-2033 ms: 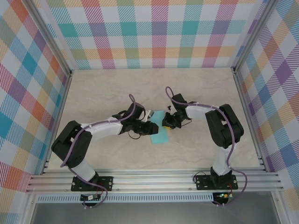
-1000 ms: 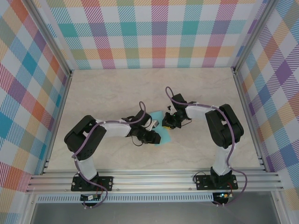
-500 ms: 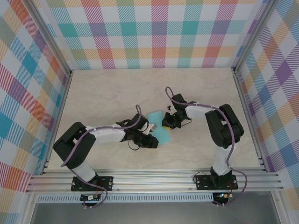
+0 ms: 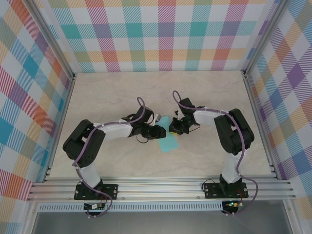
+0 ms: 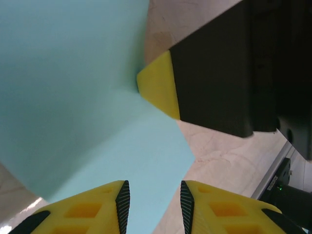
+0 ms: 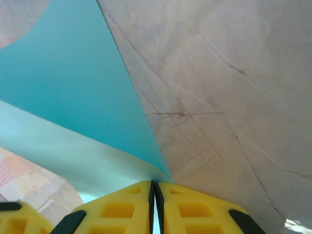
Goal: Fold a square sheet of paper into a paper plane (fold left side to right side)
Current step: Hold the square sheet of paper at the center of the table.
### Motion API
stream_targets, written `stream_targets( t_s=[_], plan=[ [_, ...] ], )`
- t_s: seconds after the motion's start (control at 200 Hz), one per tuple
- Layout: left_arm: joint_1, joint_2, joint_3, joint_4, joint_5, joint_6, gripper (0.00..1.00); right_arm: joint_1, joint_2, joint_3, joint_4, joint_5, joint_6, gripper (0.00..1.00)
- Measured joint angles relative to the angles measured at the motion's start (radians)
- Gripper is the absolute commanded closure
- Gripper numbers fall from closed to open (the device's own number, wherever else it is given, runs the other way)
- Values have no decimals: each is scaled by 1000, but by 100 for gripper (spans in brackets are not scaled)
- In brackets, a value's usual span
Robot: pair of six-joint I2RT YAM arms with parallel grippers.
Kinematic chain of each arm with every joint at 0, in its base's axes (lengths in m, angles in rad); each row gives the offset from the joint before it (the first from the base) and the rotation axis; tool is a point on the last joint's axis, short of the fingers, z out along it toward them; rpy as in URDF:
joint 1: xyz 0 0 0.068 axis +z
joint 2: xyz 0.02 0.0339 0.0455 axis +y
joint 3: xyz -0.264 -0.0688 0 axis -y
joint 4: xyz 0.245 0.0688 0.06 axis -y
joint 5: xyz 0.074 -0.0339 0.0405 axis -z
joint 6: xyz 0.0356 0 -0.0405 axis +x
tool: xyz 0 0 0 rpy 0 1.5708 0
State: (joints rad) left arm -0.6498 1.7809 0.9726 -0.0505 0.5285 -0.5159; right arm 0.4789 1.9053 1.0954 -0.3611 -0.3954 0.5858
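At the middle of the desk (image 4: pixel 112 97), between the two arms, the square sheet of paper (image 4: pixel 169 141) lies as a narrow turquoise strip. It looked broader and more splayed half a second ago, when a loose flap fanned out to its upper left. The left pincer (image 4: pixel 157 130) has swung up from the sheet's lower left and now points in at its left edge, close to the right pincer (image 4: pixel 173 129), which has not shifted. We judge that the left-to-right fold is under way, with the flap brought over but not yet pressed into a crease. From above we cannot read either pincer's jaws. The left wrist view settles one: the left pincer (image 5: pixel 154 195) stands part open with nothing between its fingers, and pale paper (image 5: pixel 73 97) shows past the gap. That view also shows the yellow tip of the right pincer (image 5: pixel 158 91) touching the sheet just where one part rises off the other. The right wrist view adds that the right pincer (image 6: pixel 153 187) is closed to a hairline. The sheet (image 6: pixel 63 83) tapers to a point right at its fingertips, and a sliver of blue shows in the seam, so we take it to be pinching the paper at the fold. Bare marbled desk (image 6: pixel 234 97) lies to that side.
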Motion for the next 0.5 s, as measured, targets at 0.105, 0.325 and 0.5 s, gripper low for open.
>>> stream_targets(
  t_s=[0.105,0.325,0.5],
  plan=[
    [0,52,35,2,-15,-3,65,0,0,0,0,0,0,88],
    [1,107,59,-4,-51,-7,66,0,0,1,0,-3,-3,87],
    [1,109,65,-18,-53,-6,66,0,0,0,2,-7,-3,87]
  ],
)
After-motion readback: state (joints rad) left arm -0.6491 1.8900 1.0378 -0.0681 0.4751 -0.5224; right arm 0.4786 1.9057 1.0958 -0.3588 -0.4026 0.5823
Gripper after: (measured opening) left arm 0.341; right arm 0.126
